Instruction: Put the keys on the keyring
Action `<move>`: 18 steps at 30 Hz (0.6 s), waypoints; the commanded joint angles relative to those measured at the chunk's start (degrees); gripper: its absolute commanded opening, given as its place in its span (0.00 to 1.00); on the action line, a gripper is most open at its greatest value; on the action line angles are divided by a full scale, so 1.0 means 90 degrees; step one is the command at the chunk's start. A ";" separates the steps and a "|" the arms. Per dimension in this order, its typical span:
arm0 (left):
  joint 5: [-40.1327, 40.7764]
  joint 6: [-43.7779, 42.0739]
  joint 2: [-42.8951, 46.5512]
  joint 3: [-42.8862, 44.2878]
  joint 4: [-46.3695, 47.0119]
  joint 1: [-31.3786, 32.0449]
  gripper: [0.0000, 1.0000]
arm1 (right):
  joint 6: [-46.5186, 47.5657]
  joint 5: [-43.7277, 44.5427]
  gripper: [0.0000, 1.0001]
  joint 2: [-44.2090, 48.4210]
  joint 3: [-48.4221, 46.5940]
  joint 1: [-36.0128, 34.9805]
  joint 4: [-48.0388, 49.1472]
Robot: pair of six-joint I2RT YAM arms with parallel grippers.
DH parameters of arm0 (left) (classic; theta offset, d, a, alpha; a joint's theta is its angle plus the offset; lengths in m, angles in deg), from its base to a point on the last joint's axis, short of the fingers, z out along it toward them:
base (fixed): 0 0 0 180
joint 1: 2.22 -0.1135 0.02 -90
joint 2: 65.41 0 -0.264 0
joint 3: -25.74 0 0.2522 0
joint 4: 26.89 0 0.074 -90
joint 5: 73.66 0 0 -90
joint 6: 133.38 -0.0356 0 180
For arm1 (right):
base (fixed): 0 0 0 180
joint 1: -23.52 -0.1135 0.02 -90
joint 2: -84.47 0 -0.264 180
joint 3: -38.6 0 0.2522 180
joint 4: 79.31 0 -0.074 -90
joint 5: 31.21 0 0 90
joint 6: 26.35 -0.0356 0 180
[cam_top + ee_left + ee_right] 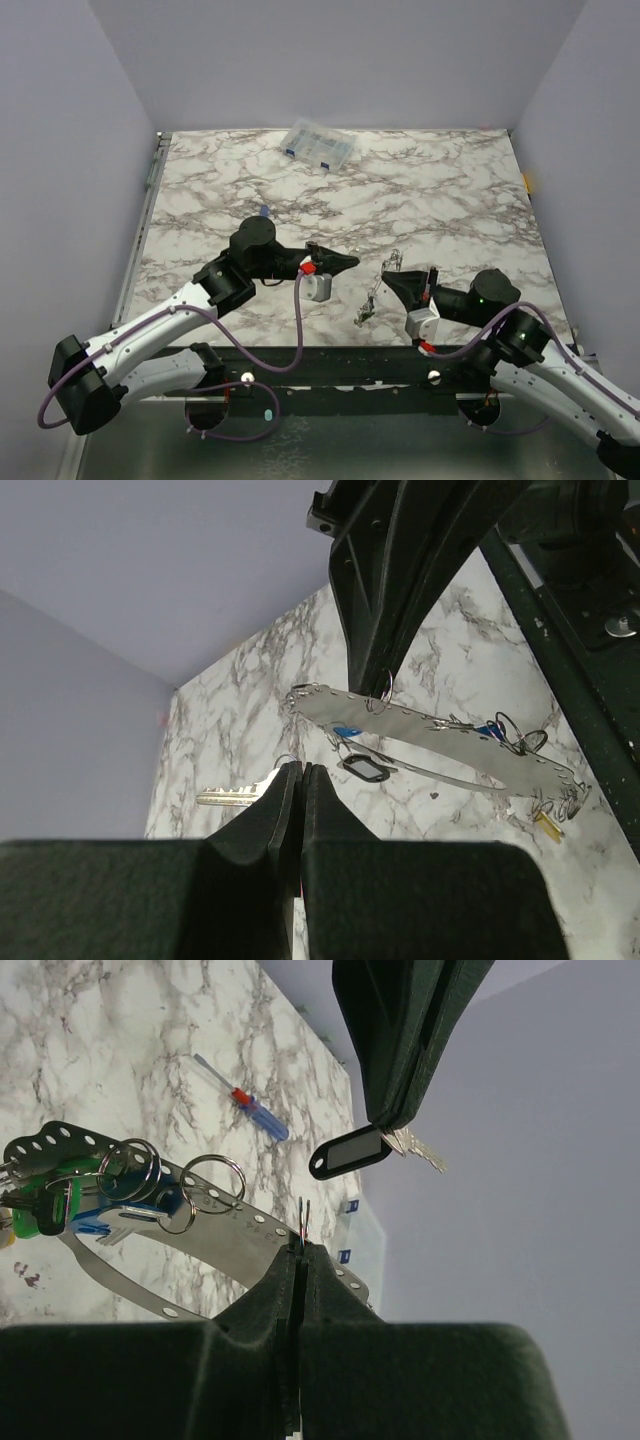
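Keyring [232, 1215] sits pinched in my right gripper [298, 1255]. That arm's wrist camera shows the two fingers pressed flat together on the edge of the thin perforated metal band. Threaded on the band at its far end are keys [100, 1218] on split rings, with green and blue tags showing.

My left gripper [301, 772] is clamped too, on a black-tagged key [350, 1152]. The right wrist view gives this best, with the black tag sticking out one side of the fingertips and the bare blade out the other. From the left wrist I see the blade poking out beside the closed fingers. I also see the whole band hanging across the frame from the other arm's fingertips, and a yellow tag at its lower end that the right wrist camera barely catches.

Only the overhead view shows how the arms stand. The grippers face each other near the front of the marble table [450, 200], close but apart, with the band dangling toward the near edge. I cannot tell whether its low end touches the marble.

The screwdriver [255, 1110] lies behind the left arm, and a clear box [318, 145] sits at the back.
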 commanded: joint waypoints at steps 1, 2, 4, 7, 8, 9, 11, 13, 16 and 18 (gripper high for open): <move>-0.0560 0.0209 -0.0057 -0.0092 0.0232 -0.0031 0.00 | -0.0555 -0.0327 0.00 -0.0076 -0.0207 -0.0050 0.0541; -0.0614 0.0224 -0.0069 -0.0096 0.0240 -0.0031 0.00 | -0.0610 -0.0323 0.00 -0.0112 -0.0215 -0.0051 0.0567; -0.0754 0.0254 -0.0090 -0.0113 0.0245 -0.0034 0.00 | -0.0649 -0.0299 0.00 -0.0174 -0.0227 -0.0054 0.0589; -0.0991 0.0324 -0.0129 -0.0126 0.0254 -0.0031 0.00 | -0.0770 -0.0233 0.00 -0.0250 -0.0263 -0.0055 0.0635; -0.1060 0.0356 -0.0139 -0.0131 0.0253 -0.0031 0.00 | -0.0804 -0.0245 0.00 -0.0276 -0.0279 -0.0053 0.0628; -0.1100 0.0371 -0.0148 -0.0142 0.0254 -0.0029 0.00 | -0.0861 -0.0268 0.00 -0.0297 -0.0288 -0.0057 0.0613; -0.1178 0.0347 -0.0142 -0.0192 0.0254 -0.0038 0.00 | -0.0927 -0.0337 0.00 -0.0355 -0.0335 -0.0052 0.0529; -0.1275 0.0318 -0.0131 -0.0239 0.0267 -0.0030 0.00 | -0.1015 -0.0397 0.00 -0.0404 -0.0390 -0.0061 0.0462; -0.1506 0.0315 -0.0139 -0.0270 0.0259 -0.0029 0.00 | -0.1164 -0.0522 0.00 -0.0461 -0.0486 -0.0069 0.0371; -0.1664 0.0300 -0.0162 -0.0293 0.0261 -0.0032 0.00 | -0.1276 -0.0648 0.00 -0.0516 -0.0557 -0.0063 0.0303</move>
